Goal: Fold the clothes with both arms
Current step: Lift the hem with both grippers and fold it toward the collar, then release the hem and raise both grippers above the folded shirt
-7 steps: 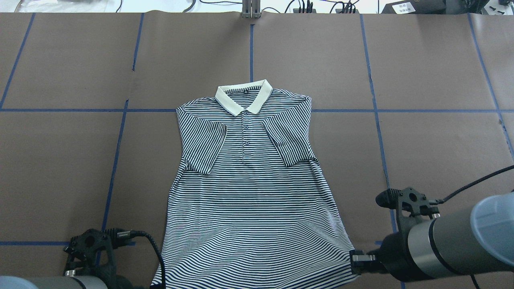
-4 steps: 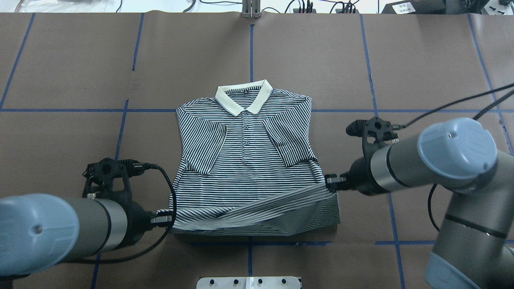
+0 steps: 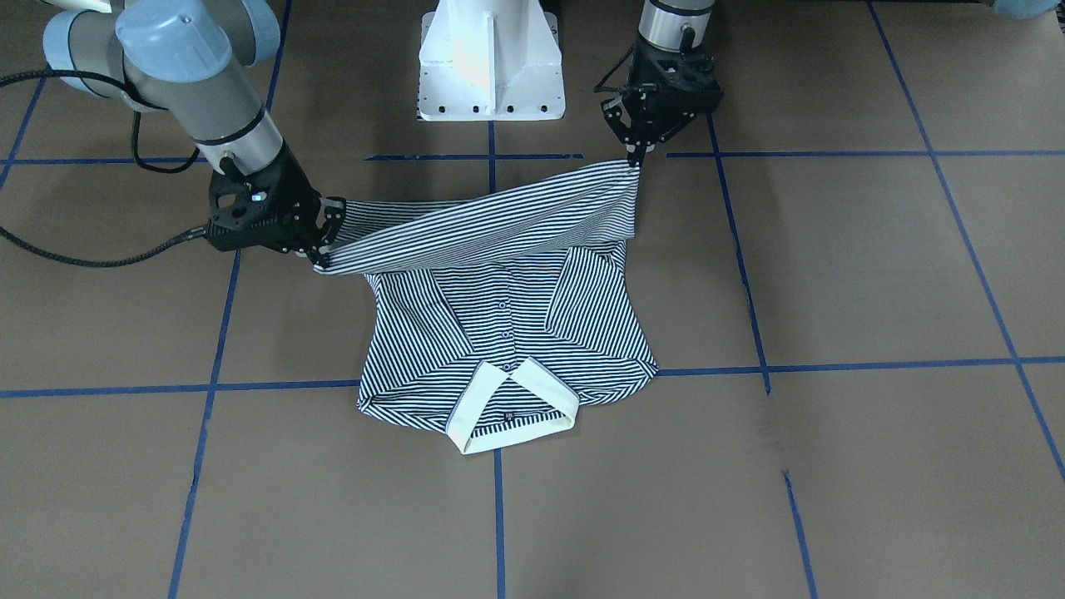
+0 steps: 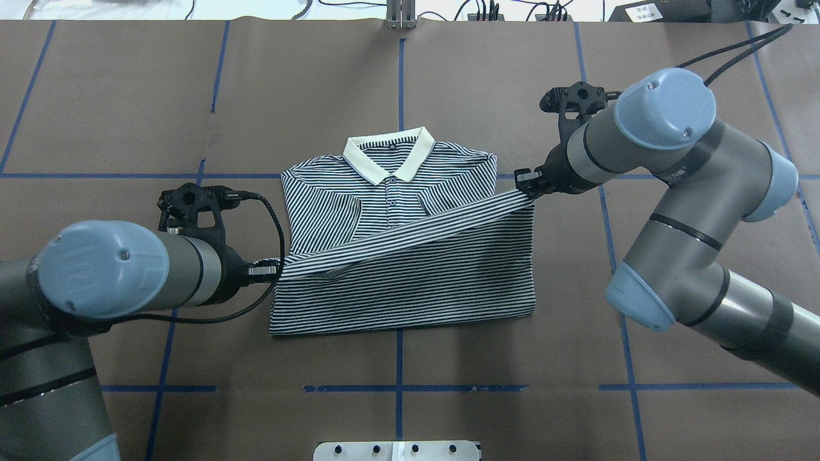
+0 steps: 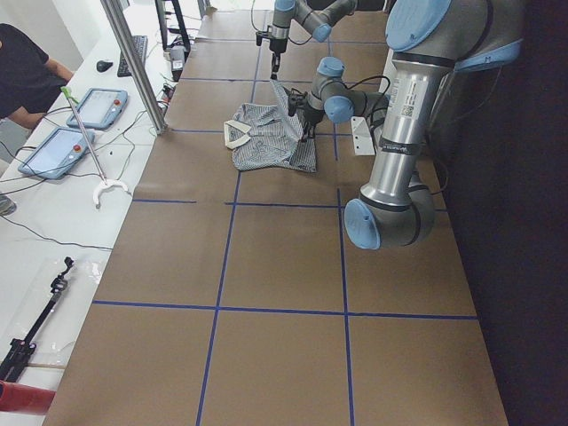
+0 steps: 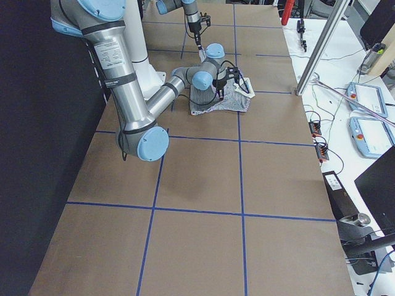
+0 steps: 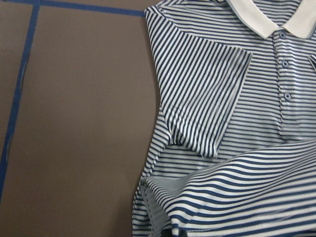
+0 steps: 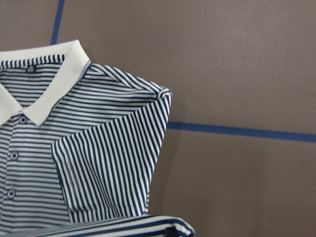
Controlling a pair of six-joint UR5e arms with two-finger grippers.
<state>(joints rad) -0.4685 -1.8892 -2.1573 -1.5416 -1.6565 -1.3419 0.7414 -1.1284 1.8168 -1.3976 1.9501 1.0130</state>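
Note:
The striped polo shirt lies face up mid-table, its cream collar at the far end and both sleeves folded inward. My left gripper is shut on the hem's left corner. My right gripper is shut on the hem's right corner. The lifted hem stretches as a slanted band between them over the shirt's body, the right end farther towards the collar. In the front-facing view the left gripper is near the base and the right gripper is farther out. The left wrist view shows the shirt's sleeve, the right wrist view the other sleeve.
The brown table carries a grid of blue tape lines. The white pedestal base stands at the near edge. Cables and boxes line the far edge. A side bench holds tablets.
Both grippers have lifted the hem from the table's near edge and carried it over the shirt towards the collar. The right gripper has gone farther than the left.

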